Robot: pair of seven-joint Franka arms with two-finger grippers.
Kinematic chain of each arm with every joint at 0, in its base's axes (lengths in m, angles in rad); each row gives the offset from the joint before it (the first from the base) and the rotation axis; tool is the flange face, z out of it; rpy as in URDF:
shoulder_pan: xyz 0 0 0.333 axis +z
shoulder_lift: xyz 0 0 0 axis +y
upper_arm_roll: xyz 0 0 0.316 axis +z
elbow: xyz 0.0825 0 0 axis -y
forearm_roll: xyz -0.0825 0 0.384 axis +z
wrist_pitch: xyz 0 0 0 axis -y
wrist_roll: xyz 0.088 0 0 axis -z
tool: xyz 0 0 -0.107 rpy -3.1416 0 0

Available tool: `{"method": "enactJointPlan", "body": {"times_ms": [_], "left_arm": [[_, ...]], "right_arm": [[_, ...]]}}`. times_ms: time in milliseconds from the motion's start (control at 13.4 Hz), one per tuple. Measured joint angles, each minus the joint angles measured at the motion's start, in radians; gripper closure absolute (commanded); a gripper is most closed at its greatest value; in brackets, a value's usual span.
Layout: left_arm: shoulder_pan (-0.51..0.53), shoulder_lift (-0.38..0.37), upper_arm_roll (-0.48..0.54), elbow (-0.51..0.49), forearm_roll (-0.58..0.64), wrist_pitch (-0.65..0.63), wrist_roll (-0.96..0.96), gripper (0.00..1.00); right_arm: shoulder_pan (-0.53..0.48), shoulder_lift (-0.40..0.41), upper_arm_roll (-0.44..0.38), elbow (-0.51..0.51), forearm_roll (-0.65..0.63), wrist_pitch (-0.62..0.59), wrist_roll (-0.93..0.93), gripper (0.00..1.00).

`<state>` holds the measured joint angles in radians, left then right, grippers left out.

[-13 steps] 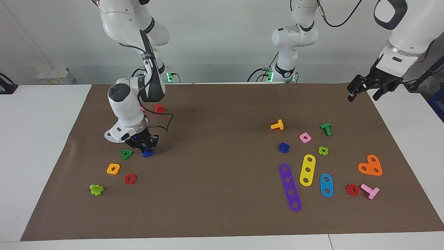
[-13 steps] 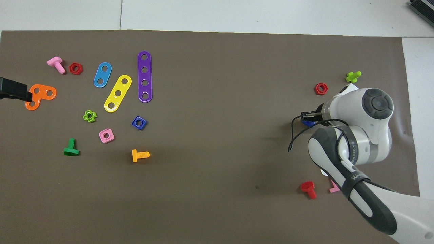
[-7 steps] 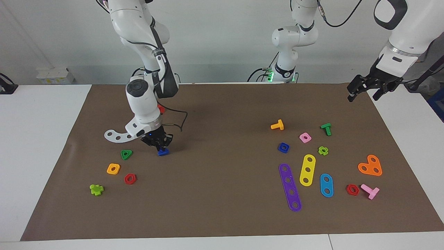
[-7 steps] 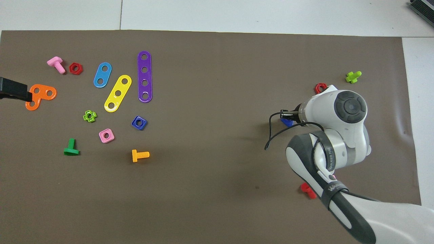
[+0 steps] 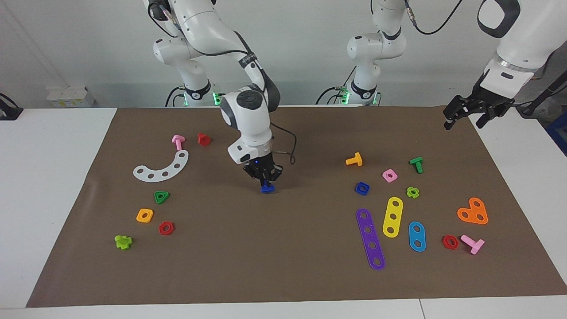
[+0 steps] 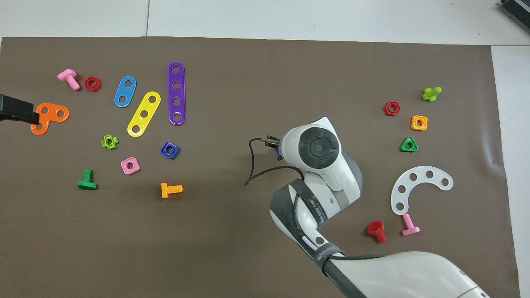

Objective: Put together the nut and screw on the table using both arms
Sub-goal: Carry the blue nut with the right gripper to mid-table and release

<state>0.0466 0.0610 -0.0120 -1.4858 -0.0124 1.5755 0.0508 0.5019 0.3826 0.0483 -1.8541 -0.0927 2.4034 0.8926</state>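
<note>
Six bolts (image 5: 354, 159), eight nuts (image 5: 362, 188), five flat strips (image 5: 370, 239), two arms (image 5: 248, 119).

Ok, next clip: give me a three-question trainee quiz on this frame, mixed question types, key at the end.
1. True or false: the right gripper has its jaws shut on the blue triangular nut.
2. Which piece lies nearest the blue nut? A) red hex nut B) purple four-hole strip C) white curved strip
3. Fill in: the left gripper waits with jaws ____ over the edge of the brown sheet.

Key: 1 true; 2 B; 3 open.
</note>
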Motion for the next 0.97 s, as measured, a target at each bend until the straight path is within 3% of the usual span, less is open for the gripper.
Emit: {"method": "enactJointPlan", "body": {"times_ms": [74,149,223,521,745,968], "left_arm": [[0.0,0.0,0.0,0.0,0.0,0.0,0.0,0.0],[0.0,0.0,0.0,0.0,0.0,0.0,0.0,0.0],[0.0,0.0,0.0,0.0,0.0,0.0,0.0,0.0],[0.0,0.0,0.0,0.0,0.0,0.0,0.0,0.0],[0.0,0.0,0.0,0.0,0.0,0.0,0.0,0.0],[0.0,0.0,0.0,0.0,0.0,0.0,0.0,0.0]], "right_arm": [[0.024,0.038,0.0,0.048,-0.038,-0.032,0.051,0.92],[0.038,0.063,0.0,0.079,-0.056,-0.054,0.075,0.08],[0.042,0.076,-0.001,0.095,-0.061,-0.067,0.079,0.0],[0.037,0.067,-0.007,0.109,-0.062,-0.1,0.079,0.0],[-0.008,-0.011,-0.009,0.105,-0.063,-0.163,0.059,0.0],[-0.105,-0.133,-0.009,0.087,-0.062,-0.308,-0.087,0.0]]}}
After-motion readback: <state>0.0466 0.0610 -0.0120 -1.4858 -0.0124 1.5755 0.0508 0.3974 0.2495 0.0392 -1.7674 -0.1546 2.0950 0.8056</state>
